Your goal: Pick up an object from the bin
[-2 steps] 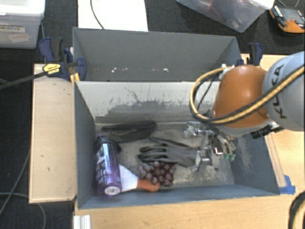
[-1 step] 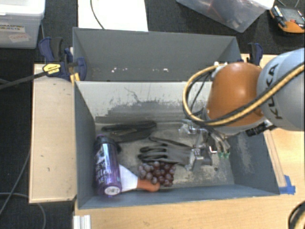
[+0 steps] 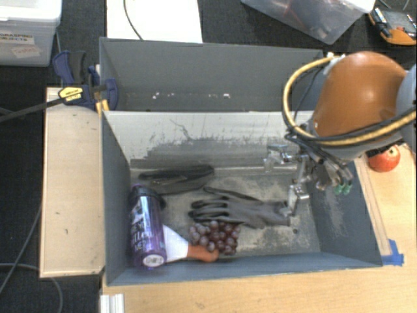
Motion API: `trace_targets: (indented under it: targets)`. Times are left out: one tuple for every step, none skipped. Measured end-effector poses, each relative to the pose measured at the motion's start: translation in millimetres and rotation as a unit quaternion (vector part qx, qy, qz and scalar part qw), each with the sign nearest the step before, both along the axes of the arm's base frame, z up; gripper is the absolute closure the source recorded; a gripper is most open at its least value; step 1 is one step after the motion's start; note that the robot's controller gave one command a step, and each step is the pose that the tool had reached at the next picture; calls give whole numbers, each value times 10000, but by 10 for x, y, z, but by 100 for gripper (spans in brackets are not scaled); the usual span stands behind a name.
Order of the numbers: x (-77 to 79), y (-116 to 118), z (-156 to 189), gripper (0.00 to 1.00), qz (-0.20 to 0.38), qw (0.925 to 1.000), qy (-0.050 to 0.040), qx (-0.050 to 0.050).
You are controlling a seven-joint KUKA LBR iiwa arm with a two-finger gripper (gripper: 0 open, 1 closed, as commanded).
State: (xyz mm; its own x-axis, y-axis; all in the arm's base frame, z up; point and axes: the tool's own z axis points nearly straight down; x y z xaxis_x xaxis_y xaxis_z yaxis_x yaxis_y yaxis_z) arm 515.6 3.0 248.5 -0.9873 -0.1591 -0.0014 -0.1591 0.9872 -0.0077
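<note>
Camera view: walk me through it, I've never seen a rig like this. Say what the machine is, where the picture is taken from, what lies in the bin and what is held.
The picture is taken from above the grey metal bin, slightly to one side. The machine under the orange cover is a robot arm reaching in from the right; its job is to pick one thing out. Its jaws hang low at the bin's right, by the cuff end of a dark grey glove. In front of the glove lies a bunch of dark red grapes. Left of them are a white and orange thing and a purple bottle. Behind lies a flat black thing. I see nothing held.
</note>
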Motion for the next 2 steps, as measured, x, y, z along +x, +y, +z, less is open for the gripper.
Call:
trace_targets:
  targets:
    - [-249, 291, -749, 0, -635, 9980, 33, 41]
    - [97, -149, -373, 0, -1, 10000, -73, 7]
